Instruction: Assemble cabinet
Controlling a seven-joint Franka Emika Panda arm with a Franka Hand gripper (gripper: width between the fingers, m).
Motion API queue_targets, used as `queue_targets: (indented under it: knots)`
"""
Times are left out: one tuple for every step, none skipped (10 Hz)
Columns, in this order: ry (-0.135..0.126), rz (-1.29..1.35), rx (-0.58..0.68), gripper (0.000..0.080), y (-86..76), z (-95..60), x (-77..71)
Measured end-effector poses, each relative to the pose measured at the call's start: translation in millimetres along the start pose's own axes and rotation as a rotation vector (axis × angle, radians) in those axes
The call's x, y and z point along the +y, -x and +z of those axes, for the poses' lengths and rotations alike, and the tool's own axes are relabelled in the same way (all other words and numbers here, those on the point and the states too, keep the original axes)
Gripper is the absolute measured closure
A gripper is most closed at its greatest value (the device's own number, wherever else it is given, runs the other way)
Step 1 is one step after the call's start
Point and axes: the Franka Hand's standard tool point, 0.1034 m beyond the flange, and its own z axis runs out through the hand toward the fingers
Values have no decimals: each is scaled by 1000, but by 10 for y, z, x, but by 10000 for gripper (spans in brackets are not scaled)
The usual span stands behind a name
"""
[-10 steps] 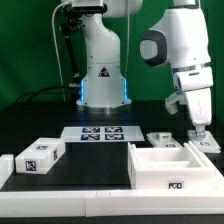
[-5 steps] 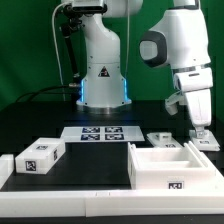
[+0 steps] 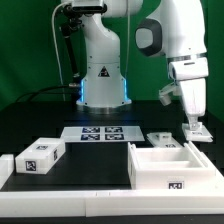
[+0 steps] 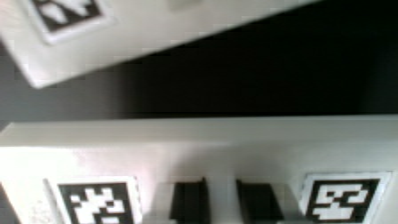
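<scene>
The Panda arm's hand hangs over the far side of the black desk, at the exterior view's right, its fingers pointing down with a small white tagged piece held between them, lifted off the desk. The wrist view shows two dark fingertips close together, a thin strip of white between them, over a broad white part bearing a marker tag on either side. They are closed on the piece, so the hand is gripping it. The open-topped white cabinet body sits on the desk at the front, right of centre, apart from the hand, a small tag on its front wall. A drawer-like block with a large tag lies well apart at the exterior view's left. Another small tagged piece rests behind the body, near the marker board, which lies at the desk's centre.
</scene>
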Motion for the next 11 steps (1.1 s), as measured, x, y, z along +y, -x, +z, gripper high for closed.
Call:
queue_targets:
  knots:
    - [1, -12, -15, 729, 106, -79, 88]
    - [9, -15, -19, 729, 202, -124, 169]
    - [5, -20, -28, 729, 317, -127, 223]
    - [-4, -12, -38, 729, 431, -131, 278]
    - [-3, 1, -40, 729, 476, -139, 317]
    - [-5, 4, -40, 729, 464, -132, 298]
    - [-5, 6, -40, 729, 471, -130, 299]
    - [-6, 7, -40, 729, 474, -129, 299]
    - [-6, 8, -41, 729, 483, -126, 301]
    - [-9, -47, -44, 729, 542, -120, 358]
    - [-14, -49, -51, 729, 591, -136, 453]
